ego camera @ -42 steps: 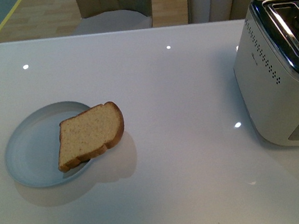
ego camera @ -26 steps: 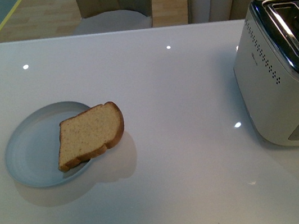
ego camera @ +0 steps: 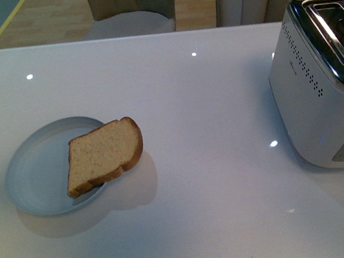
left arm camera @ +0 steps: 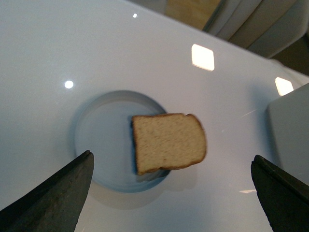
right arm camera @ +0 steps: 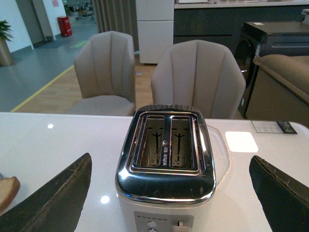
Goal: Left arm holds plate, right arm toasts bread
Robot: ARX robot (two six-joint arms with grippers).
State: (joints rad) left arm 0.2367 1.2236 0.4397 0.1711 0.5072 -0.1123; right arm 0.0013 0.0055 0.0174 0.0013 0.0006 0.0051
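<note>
Open room: glossy white bench bare between round pale blue-grey plate and silver two-slot toaster.
Bread: one light brown wholemeal bread slice, rounded end overhanging the plate's rim.
Left claw: spread wide, empty, facing the plate.
Right claw: spread wide, empty, facing the toaster.

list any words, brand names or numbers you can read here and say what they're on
No text can be read.
Toaster: a tiny mark on its perforated side, too small to read.
Toaster front panel: faint marks by the controls, blurred.
Dark card behind the toaster: print too small to read.
</note>
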